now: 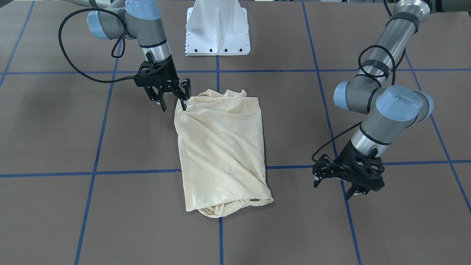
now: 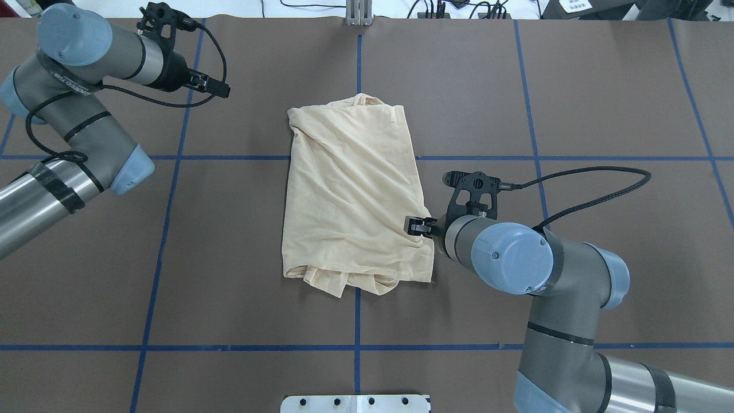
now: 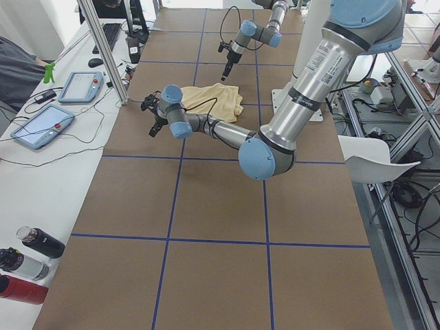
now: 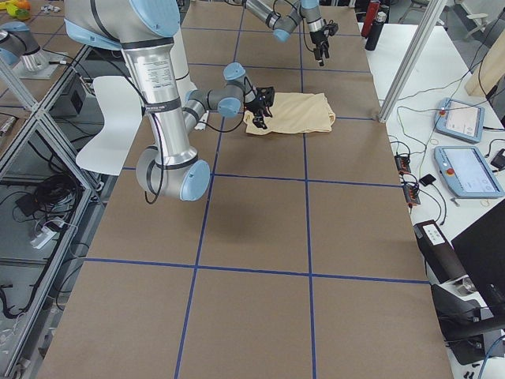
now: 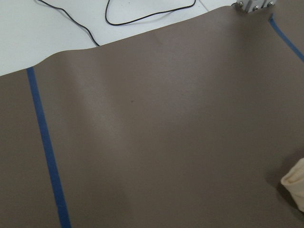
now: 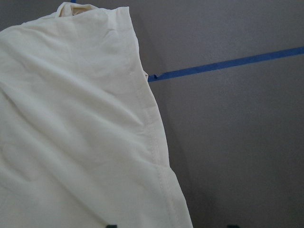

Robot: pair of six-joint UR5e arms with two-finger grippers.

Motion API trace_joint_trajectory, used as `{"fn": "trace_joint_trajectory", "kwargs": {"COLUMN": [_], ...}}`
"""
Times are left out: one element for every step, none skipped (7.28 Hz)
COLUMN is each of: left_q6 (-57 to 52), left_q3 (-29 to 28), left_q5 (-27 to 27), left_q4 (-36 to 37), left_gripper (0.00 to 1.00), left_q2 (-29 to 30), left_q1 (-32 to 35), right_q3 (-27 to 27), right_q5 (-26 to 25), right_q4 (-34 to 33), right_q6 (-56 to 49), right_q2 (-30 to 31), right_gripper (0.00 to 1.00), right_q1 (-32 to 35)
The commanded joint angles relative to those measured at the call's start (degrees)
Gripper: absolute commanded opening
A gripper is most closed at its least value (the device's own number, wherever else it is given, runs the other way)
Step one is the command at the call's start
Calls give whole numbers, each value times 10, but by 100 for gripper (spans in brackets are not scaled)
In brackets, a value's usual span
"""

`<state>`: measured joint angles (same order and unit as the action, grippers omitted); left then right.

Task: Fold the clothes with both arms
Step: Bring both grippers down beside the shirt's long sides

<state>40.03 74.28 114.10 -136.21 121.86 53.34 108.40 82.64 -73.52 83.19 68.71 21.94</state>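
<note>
folded into a rough, creased oblong, the cream shirt (image 1: 220, 147) lies at the middle of the brown-covered table (image 1: 55, 129), straddling a crossing of the blue tape lines (image 1: 136, 171); its printed side is out of sight and loose folds bunch at both short ends. the right gripper (image 1: 173, 103) hangs over the corner of the shirt nearest the white pedestal base (image 1: 217, 29), its fingers spread wide and grasping nothing. one fingertip (image 1: 183, 106) sits at the very edge of the cloth, while the other stands off the fabric above bare table. the right wrist camera looks down on a stitched hem running along the shirt's edge. well away on the far side of the table from the robot, the left gripper (image 2: 218, 86) hovers above bare table clear of the garment, holding nothing; its fingers stand wide apart. its wrist camera catches only a small tip of cream cloth at the frame's edge.
</note>
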Motion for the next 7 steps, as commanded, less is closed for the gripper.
{"fn": "trace_joint_trajectory", "kwargs": {"left_q6": [92, 160, 224, 298, 370, 422, 471], "left_q3": [133, 181, 224, 238, 238, 238, 236], "left_q5": [16, -4, -45, -119, -162, -186, -198], "left_q4": [3, 2, 2, 3, 3, 4, 4], "left_gripper": [100, 100, 100, 100, 100, 94, 80], "left_q2": [-77, -105, -125, -137, -136, -136, -134], "left_q1": [-43, -85, -143, -207, -256, -287, -307], "right_q3": [1, 3, 3, 5, 6, 6, 6], "right_q5": [25, 25, 24, 24, 24, 24, 24], "right_q4": [0, 0, 0, 0, 0, 0, 1], "right_q6": [-2, -2, -2, -2, -2, -2, -2], "right_q2": [-2, -2, -2, 0, 1, 2, 1], "right_gripper": [100, 100, 100, 100, 100, 100, 100], "right_q1": [19, 20, 21, 21, 21, 21, 21]}}
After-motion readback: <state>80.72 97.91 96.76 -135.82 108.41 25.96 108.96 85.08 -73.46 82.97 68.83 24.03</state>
